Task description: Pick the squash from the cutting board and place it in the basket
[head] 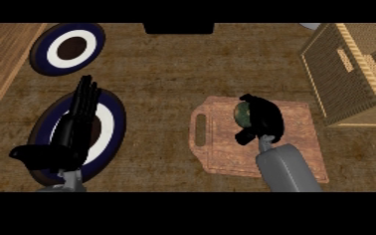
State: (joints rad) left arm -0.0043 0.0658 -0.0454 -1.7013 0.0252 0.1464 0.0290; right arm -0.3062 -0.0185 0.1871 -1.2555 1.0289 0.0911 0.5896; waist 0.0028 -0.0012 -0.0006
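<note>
1. Head view: the cutting board (294, 144) lies on the counter (169, 74) and serves as the landmark here. The squash (243, 112), dark green and rounded, sits on the board near its far edge, on the side where the handle slot is cut.

2. The right hand (262, 119) is over that same part of the board, its fingers (253, 100) curled round the squash from the side away from the handle slot, with the thumb showing at the near side. The hand covers most of the squash; only a green patch shows. Whether the squash has left the board cannot be told.

3. The basket (345, 74), pale and woven, stands on the counter just beyond the board's far corner on the side away from the handle slot, near but apart from it.

4. The left hand (73, 129) rests well away from the board on its handle side, fingers straight and holding nothing, over a blue-and-white plate (110, 124). A second plate (67, 49) lies farther off beyond it.

5. Judgement on handling: the squash is probably stiff, fairly heavy, smooth-skinned and rounded, so it could roll or slip within a shallow hold. Taking it round its widest middle, fingers opposite thumb, looks safest before carrying it over the basket's wall.
</note>
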